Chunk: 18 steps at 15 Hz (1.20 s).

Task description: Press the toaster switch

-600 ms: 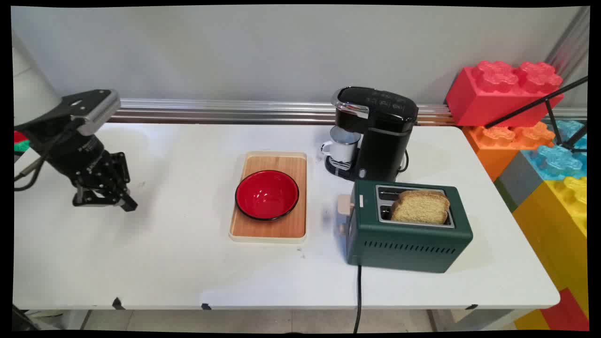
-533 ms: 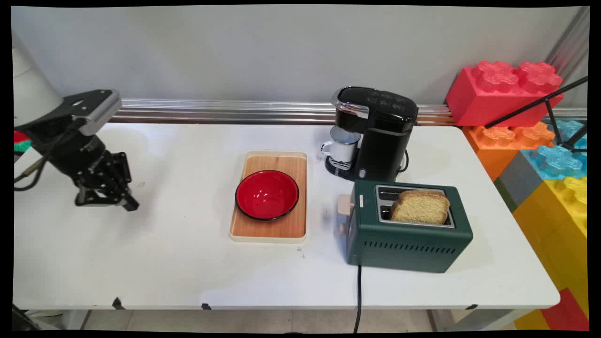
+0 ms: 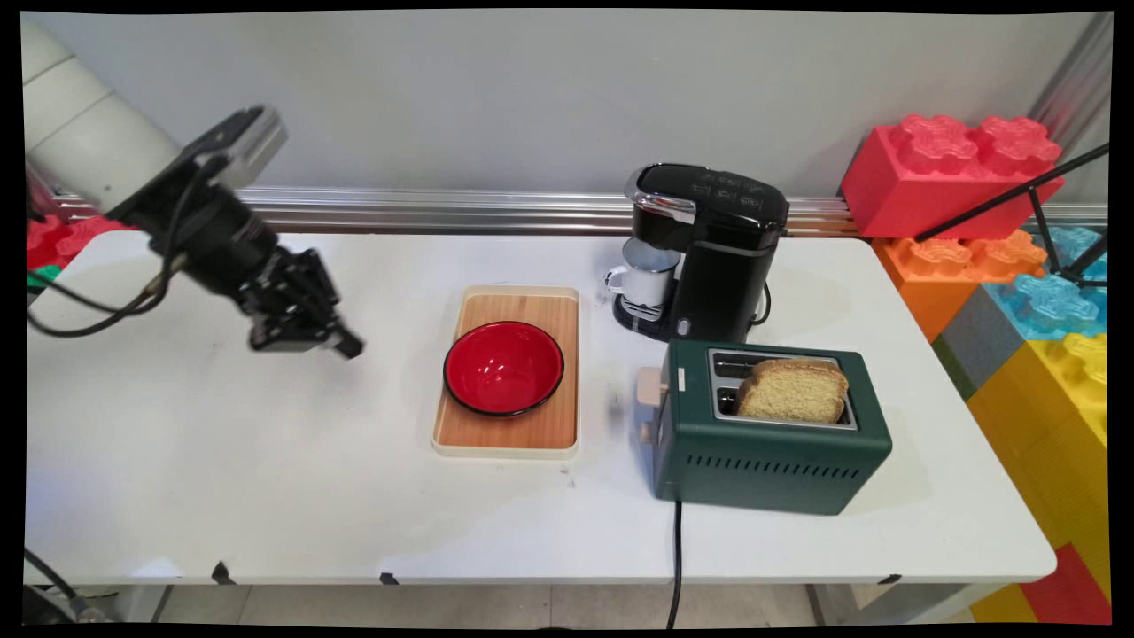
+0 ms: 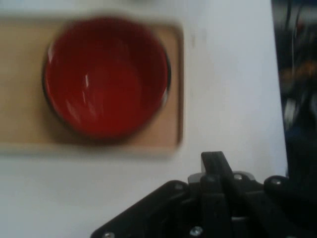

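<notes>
- The gripper (image 3: 306, 341) hangs above the white table (image 3: 266, 478), left of the tray and well apart from it, holding nothing.
- The jaws look pressed together in the hand view (image 4: 213, 161), where only one narrow black tip rises from the linkage.
- The arm (image 3: 84, 133) slants down from the upper left, with black cables (image 3: 89, 315) looping below it.
- A wooden tray (image 3: 509, 434) with a cream rim lies near the table's middle.
- A red bowl (image 3: 503, 368) with a dark rim sits on the tray, empty; it is the thing nearest the gripper.
- In the hand view the bowl (image 4: 106, 74) fills the upper left, on the tray (image 4: 20, 114), with bare table between it and the gripper.
- A green toaster (image 3: 771, 461) stands right of the tray, its black cord (image 3: 676, 558) running off the near edge.
- A bread slice (image 3: 793, 390) stands up out of the toaster's near slot.
- A black coffee maker (image 3: 718, 257) stands behind the toaster.
- A white mug (image 3: 642, 282) sits under the coffee maker's spout.
- Big toy bricks (image 3: 952, 173), red, orange, blue and yellow, are stacked off the table's right end.
</notes>
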Tool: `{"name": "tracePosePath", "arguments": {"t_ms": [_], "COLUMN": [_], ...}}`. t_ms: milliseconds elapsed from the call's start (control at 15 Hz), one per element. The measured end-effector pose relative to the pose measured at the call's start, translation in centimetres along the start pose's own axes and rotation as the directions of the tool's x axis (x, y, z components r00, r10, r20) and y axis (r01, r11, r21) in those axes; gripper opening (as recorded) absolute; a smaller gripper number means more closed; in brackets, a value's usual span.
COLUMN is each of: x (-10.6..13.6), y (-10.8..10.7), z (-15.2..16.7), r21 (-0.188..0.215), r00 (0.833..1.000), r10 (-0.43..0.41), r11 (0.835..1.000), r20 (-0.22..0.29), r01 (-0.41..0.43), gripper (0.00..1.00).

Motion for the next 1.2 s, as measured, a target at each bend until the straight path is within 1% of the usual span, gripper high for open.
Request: {"name": "tracePosePath", "arguments": {"t_ms": [133, 333, 467, 667, 800, 933, 1200], "x": [1.5, 3.1, 3.8, 4.2, 4.7, 5.5, 8.0], "y": [-0.1, -0.2, -0.2, -0.1, -0.3, -0.6, -1.4], "z": [0.0, 0.0, 0.2, 0.7, 1.7, 3.2, 7.0], "r21": [-0.002, -0.012, -0.022, -0.034, -0.038, -0.037, -0.027], "r00": [0.996, 0.983, 0.973, 0.963, 0.955, 0.945, 0.924], "r10": [-0.012, -0.017, 0.004, 0.060, 0.095, 0.120, 0.147], "r11": [1.000, 1.000, 1.000, 0.997, 0.993, 0.990, 0.986], "r20": [-0.091, -0.185, -0.230, -0.261, -0.282, -0.304, -0.353], "r01": [0.012, 0.015, -0.010, -0.071, -0.110, -0.137, -0.167], "gripper": [0.00, 0.00, 0.00, 0.00, 0.00, 0.00, 0.00]}}
